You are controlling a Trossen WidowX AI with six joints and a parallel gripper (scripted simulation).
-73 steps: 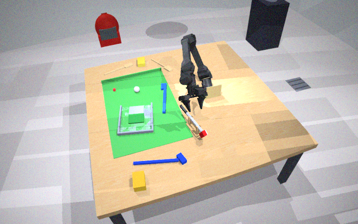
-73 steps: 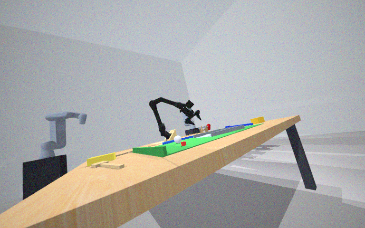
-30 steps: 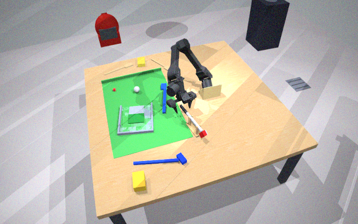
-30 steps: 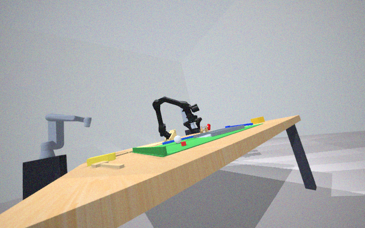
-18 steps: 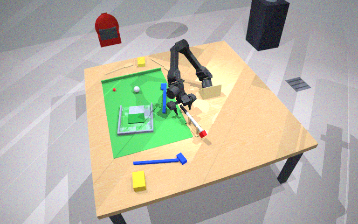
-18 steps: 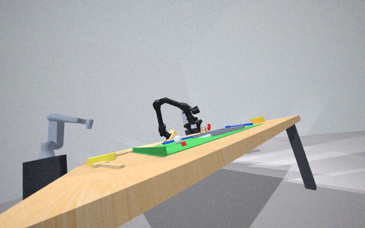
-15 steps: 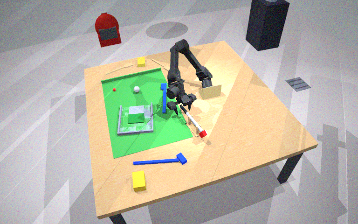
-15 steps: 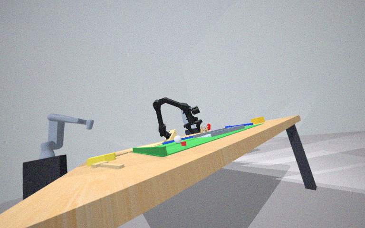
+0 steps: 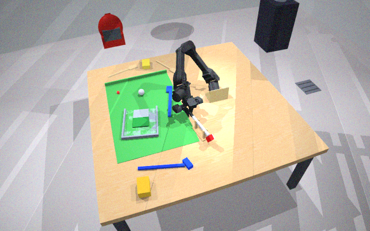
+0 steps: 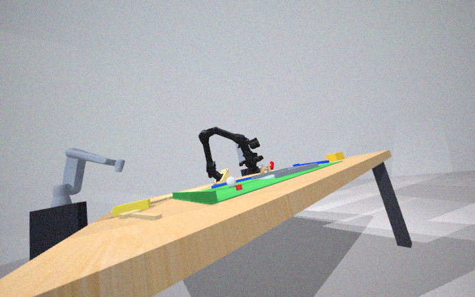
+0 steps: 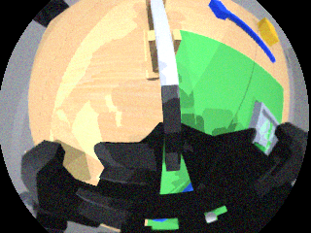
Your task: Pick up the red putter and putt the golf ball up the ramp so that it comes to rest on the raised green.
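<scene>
Both jaws gripped, apparently, the putter's [image 9: 201, 127] dark handle end, while the ball [image 9: 140, 91] sat on the mat [image 9: 141, 147].

The arm [image 9: 191, 58] is black all over, with a matte surface. It is made of slim straight links joined by thicker rounded joints. Near the end sits a small boxy block. The tool [image 9: 187, 109] has two dark blocky fingers, which look wide and angular in the wrist view
</scene>
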